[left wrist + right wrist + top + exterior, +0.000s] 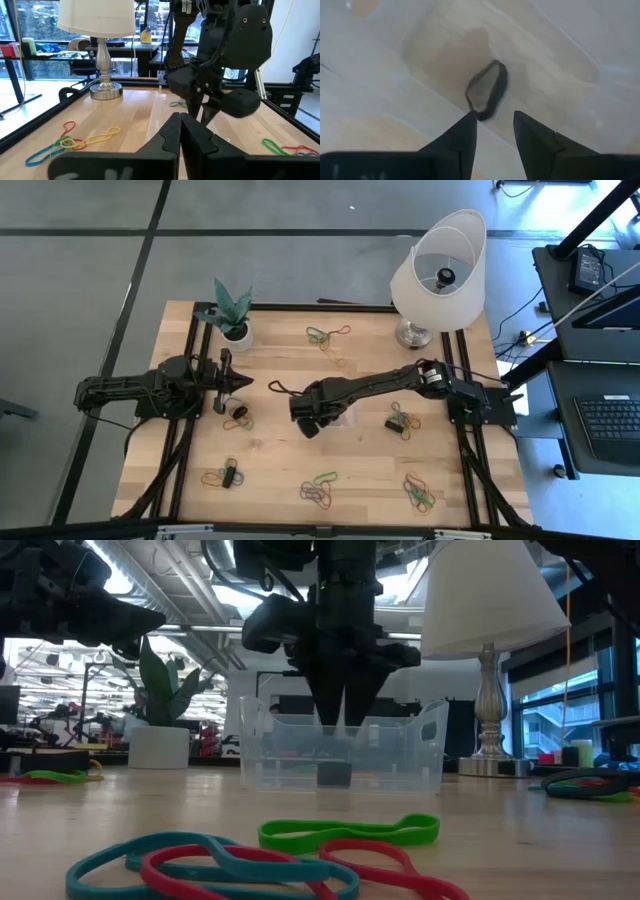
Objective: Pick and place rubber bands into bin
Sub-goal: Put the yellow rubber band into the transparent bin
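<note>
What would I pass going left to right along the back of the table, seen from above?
Potted plant → a cluster of rubber bands → the white lamp.

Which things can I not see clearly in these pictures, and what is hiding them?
- The bin: in the high view the right gripper covers most of it.
- The black rubber band in the bin: blurred in the right wrist view; a small dark patch in the low view.
- The left gripper: in the low view only a dark shape at the upper edge.
</note>
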